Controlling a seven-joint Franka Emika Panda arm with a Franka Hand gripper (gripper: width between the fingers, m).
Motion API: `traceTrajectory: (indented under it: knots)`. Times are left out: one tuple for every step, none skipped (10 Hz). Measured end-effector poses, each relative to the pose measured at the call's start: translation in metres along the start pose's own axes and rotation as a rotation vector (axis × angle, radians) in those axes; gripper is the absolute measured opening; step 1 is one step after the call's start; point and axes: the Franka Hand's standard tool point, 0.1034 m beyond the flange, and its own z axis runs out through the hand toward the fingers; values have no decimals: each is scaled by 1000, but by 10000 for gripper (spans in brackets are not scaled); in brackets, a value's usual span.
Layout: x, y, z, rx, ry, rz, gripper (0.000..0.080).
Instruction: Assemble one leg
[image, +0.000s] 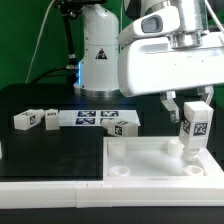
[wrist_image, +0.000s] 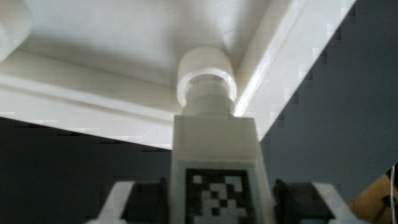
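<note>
Item: the leg (image: 195, 128), a small white square-section post with a marker tag on its side. It is held upright at about three o'clock in the exterior view. Holder: the gripper (image: 192, 108), whose two fingers (wrist_image: 128, 201) are clamped on the leg's flat sides near the tagged end. This leaves the narrower round end free and pointing down at the work. Receiving part: the white tray (image: 148, 166), a large square panel lying flat across the five-to-six o'clock sector of the exterior view. The leg stands over the tray's corner nearest four o'clock. The wrist view shows the round end lined up with the curved inner wall of that corner, which suggests the leg is being presented to a corner socket. Whether the tip is seated, only touching, or just above the socket cannot be told. Grip note: the vertical hold probably keeps the post on the socket's axis for pressing or twisting in. Stock not in use: three loose legs (image: 27, 120) lie on their sides on the black table, spread from nine o'clock toward the centre. They flank the marker board (image: 92, 117) and are well apart from the gripper. Step judged current: inserting the leg into its corner, not yet confirmed fastened.
</note>
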Motion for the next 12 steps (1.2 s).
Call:
traceTrajectory:
  knots:
    - [-2,0,4,2,-5,1,290]
    - [-2,0,9,3,-6,3,290]
    - [-2,0,14,4,-4,5,290]
    - [-1,0,17,4,3,5,290]
    - [-2,-1,22,4,8,5,290]
    - [-3,0,25,5,4,7,290]
    - [-3,0,27,5,4,8,290]
    - [-3,0,27,4,9,8,290]
    - [-3,0,27,2,20,8,290]
    - [-4,-1,27,-5,46,7,290]
    - [-5,-1,27,-8,57,6,290]
    - [-5,-1,27,-8,57,6,290]
